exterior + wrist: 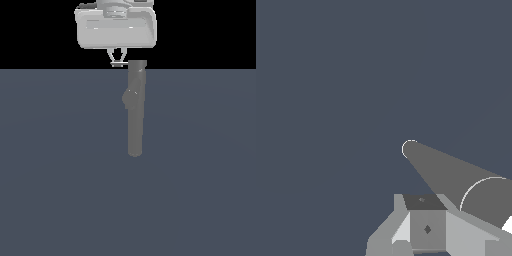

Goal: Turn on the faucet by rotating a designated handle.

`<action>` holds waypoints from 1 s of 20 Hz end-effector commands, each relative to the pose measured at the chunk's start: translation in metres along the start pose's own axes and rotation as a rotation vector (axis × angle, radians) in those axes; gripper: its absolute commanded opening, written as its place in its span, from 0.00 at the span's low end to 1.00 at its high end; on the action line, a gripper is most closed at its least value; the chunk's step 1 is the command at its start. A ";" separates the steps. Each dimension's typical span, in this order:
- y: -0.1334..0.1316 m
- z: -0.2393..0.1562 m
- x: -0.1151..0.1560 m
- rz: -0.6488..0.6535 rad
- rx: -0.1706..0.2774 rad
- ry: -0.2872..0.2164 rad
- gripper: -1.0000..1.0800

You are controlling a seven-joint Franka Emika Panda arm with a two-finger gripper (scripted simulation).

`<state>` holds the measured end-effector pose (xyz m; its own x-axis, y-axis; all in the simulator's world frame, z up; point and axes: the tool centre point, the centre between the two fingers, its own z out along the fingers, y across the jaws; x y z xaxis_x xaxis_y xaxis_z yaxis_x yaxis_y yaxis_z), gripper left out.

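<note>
In the exterior view, the grey faucet (135, 110) stands tall on the flat dark floor (60, 175), and the claw (118, 62) hangs just beside its top end, toward the exterior view's left, its fingers nearly together. In the wrist view, the faucet (456, 175) stretches away right next to the claw (426, 225), and I cannot tell if the claw holds anything.

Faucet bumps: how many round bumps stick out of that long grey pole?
1. The bulge sits midway along the faucet, on the exterior view's left side. The far side is hidden, so another could be there.

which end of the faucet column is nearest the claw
The upper end of the faucet in the exterior view, beside the claw; the rounded lower end lies far below it.
</note>
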<state>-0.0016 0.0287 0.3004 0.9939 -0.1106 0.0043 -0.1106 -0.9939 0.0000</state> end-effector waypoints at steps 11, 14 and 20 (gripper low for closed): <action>0.007 0.000 -0.029 0.002 0.000 0.001 0.00; 0.011 0.000 -0.038 0.001 0.000 -0.001 0.00; 0.016 0.000 -0.055 -0.001 0.000 -0.004 0.00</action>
<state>-0.0461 0.0163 0.2999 0.9935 -0.1132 0.0154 -0.1132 -0.9936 -0.0010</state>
